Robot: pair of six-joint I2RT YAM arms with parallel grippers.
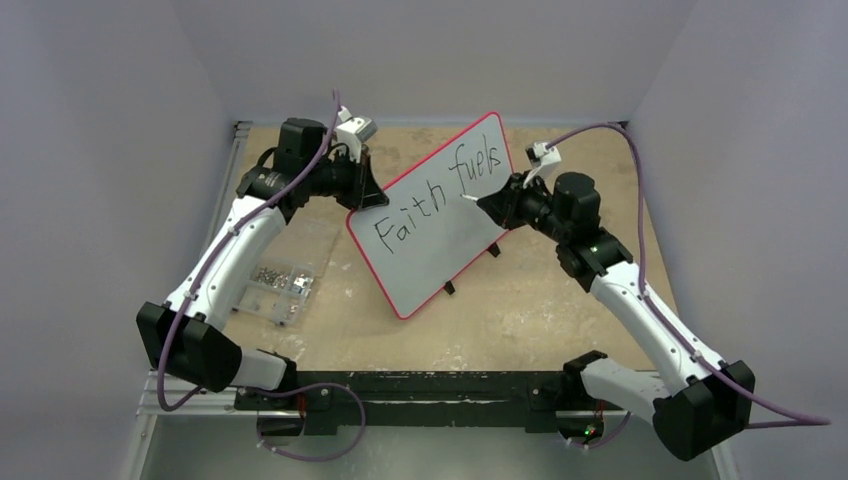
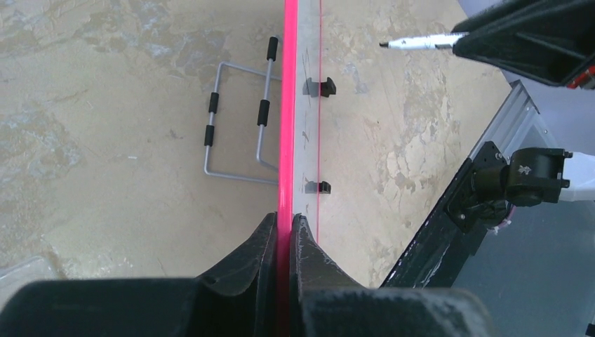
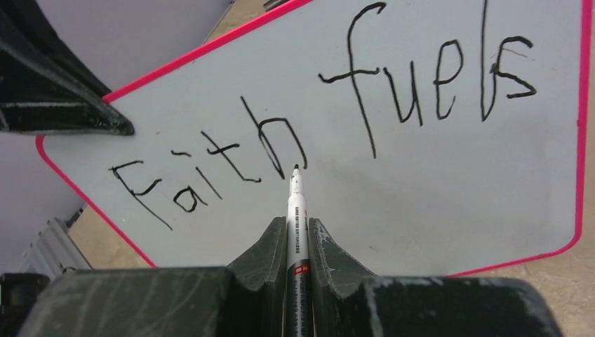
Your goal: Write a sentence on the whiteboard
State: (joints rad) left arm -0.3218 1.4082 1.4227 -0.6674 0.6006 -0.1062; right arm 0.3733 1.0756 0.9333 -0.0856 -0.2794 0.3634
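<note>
The whiteboard, white with a thin red rim, stands tilted on edge mid-table. My left gripper is shut on its left edge; the left wrist view shows the red rim pinched between the fingers. The sentence in black reads "Faith fuels" in one line, clear in the right wrist view. My right gripper is shut on a white marker. Its black tip is at the board beside the "h"; touching or just off, I cannot tell. The marker also shows in the left wrist view.
A clear plastic box of small metal parts lies on the table left of the board. The board's grey wire stand and black feet show behind and beneath it. The black base rail runs along the near edge.
</note>
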